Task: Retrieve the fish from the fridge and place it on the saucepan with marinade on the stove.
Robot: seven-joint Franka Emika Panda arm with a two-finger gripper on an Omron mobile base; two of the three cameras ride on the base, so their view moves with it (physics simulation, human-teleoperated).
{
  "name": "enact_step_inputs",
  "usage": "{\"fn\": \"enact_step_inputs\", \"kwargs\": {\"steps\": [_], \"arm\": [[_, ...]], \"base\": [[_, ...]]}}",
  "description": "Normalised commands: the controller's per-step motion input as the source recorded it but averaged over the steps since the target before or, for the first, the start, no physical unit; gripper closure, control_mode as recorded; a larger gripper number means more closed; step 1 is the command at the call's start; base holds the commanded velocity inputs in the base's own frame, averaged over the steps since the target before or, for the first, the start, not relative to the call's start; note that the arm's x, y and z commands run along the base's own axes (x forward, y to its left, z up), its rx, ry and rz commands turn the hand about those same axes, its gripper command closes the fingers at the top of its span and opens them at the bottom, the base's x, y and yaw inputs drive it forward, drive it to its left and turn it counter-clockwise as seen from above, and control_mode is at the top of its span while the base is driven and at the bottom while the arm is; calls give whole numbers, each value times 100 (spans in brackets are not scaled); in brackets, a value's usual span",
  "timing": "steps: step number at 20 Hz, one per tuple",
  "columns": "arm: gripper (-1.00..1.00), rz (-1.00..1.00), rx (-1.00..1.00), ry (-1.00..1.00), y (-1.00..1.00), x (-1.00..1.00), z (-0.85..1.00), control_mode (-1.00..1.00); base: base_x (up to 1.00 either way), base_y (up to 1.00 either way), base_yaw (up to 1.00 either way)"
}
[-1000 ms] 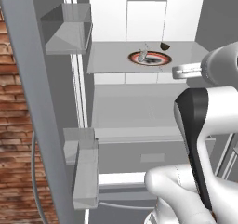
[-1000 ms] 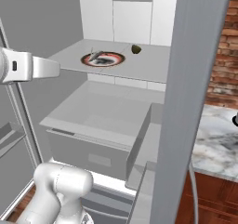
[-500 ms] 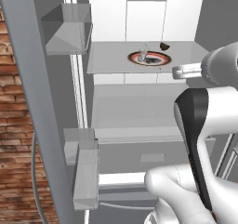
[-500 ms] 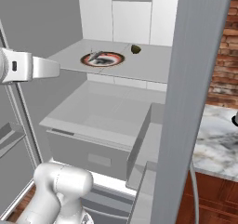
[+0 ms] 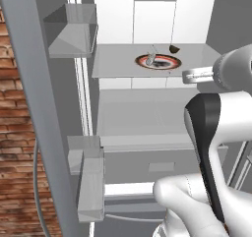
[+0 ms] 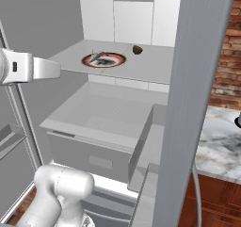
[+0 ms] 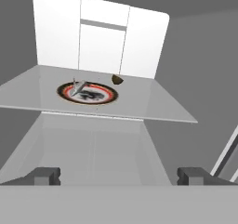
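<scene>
Fingers (image 7: pixel 44 175) of the gripper (image 7: pixel 119 176) stand spread wide apart at the bottom of the hand view, with nothing between them; the hand faces into the open fridge (image 7: pixel 100 39) and is well short of the shelf contents

Hand view, left to right:
- Left fingertip, dark, low at the edge of the picture
- Glass shelf (image 7: pixel 153 102), running across the white interior above the bottom drawer (image 7: pixel 88 148)
- Reddish-brown round dish (image 7: pixel 87 93), resting on the left-centre part of the shelf
- Fish (image 7: pixel 78 86), a slim pale silvery piece, lying tilted on the left part of the dish, touching it
- Small dark lump (image 7: pixel 117 79), on the shelf just behind and to the right of the dish, apart from it
- Right fingertip, dark, level with the left one

Left base view, left to right:
- Brick wall (image 5: pixel 19 147), then the grey door edge with its clear door bins (image 5: pixel 74 32)
- Dish (image 5: pixel 158 61) with the fish (image 5: pixel 150 57) on the shelf, the lump (image 5: pixel 173 48) near its right rear
- White arm rising at lower right, in front of the drawer (image 5: pixel 147 120)

Right base view, left to right:
- Arm link at the left edge
- Dish (image 6: pixel 104 59) carrying the fish (image 6: pixel 98 57), lump (image 6: pixel 137 50) to its right
- Door edge (image 6: pixel 195 80), then marble counter (image 6: pixel 219 141)
</scene>
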Motion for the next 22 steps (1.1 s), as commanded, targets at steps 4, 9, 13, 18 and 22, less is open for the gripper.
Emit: {"fn": "enact_step_inputs", "kwargs": {"steps": [4,9,13,18,22], "arm": [[-100,0,0,0,0,2,0,-100],[-100,5,0,0,-12,12,0,-100],[-100,23,0,6,-11,22,0,-100],[-100,22,0,2,-3,2,0,-100],[-100,19,0,0,0,-1,0,-100]], "base": [[0,0,0],[0,0,0],[0,0,0],[0,0,0],[0,0,0]]}}
